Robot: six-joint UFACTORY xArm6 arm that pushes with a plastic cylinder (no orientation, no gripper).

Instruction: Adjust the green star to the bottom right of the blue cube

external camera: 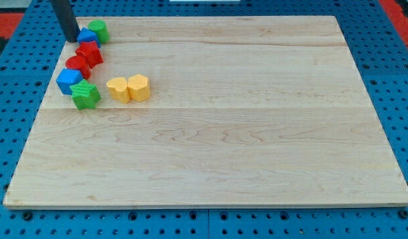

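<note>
The green star (pixel 86 95) lies near the board's left edge, touching the blue cube (pixel 69 80) at the cube's lower right. My tip (pixel 71 38) is at the view's top left, well above both, just left of a second blue block (pixel 88 36) and a round green block (pixel 98 30).
A red star-like block (pixel 90 52) and a red round block (pixel 77 66) form a chain between the top blocks and the blue cube. Two yellow blocks (pixel 118 89) (pixel 139 87) sit side by side right of the green star. The wooden board (pixel 244 133) rests on a blue pegboard.
</note>
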